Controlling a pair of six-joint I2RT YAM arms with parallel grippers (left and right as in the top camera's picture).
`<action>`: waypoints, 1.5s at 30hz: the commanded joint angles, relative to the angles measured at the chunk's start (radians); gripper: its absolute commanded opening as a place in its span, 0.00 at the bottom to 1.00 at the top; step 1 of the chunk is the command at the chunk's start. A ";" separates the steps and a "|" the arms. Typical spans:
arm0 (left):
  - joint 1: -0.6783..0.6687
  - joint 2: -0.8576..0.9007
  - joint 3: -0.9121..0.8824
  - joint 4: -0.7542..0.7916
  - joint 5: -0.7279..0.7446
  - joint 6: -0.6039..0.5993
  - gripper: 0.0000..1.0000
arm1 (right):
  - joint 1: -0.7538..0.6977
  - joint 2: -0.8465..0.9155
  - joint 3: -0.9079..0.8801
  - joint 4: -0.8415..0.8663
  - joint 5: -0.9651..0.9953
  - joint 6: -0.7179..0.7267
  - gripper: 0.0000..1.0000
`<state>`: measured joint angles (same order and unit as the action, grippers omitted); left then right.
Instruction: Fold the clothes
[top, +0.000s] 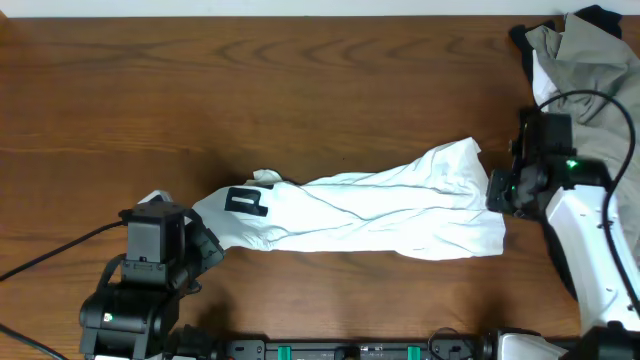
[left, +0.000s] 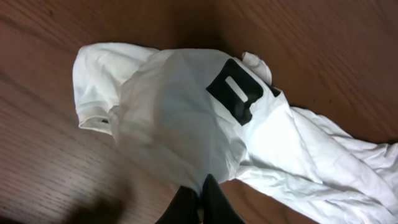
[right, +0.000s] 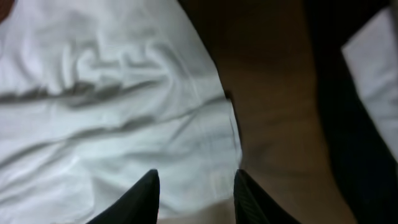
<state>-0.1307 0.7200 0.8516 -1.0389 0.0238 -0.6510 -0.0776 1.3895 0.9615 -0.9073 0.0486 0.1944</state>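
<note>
The clothes, a white T-shirt (top: 380, 210), lie stretched in a long wrinkled band across the wooden table (top: 300, 90). Its black letter print (top: 245, 200) sits near the left end. My left gripper (top: 205, 250) is at that left end. In the left wrist view its fingers (left: 202, 182) are shut with a fold of the T-shirt (left: 180, 106) pinched between the tips, just below the print (left: 239, 90). My right gripper (top: 497, 192) hovers at the right end. There the jaws (right: 196, 175) stand apart over the T-shirt's edge (right: 112, 93), gripping nothing.
A heap of olive-grey and black garments (top: 585, 50) fills the back right corner, close behind my right arm. A black cable (top: 590, 100) loops over it. A dark shape (right: 348, 124) and a white patch (right: 373, 56) lie right of the shirt edge.
</note>
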 joint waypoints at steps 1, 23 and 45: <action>0.007 -0.003 0.015 0.000 0.002 0.003 0.06 | -0.011 -0.002 -0.085 0.077 0.040 0.038 0.37; 0.007 -0.003 0.015 0.000 0.002 0.003 0.06 | -0.011 -0.002 -0.324 0.407 0.108 0.105 0.40; 0.007 -0.003 0.015 0.000 0.002 0.003 0.06 | -0.011 0.138 -0.330 0.454 0.079 0.109 0.28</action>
<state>-0.1307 0.7200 0.8516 -1.0382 0.0238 -0.6510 -0.0776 1.4952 0.6415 -0.4480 0.1135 0.2901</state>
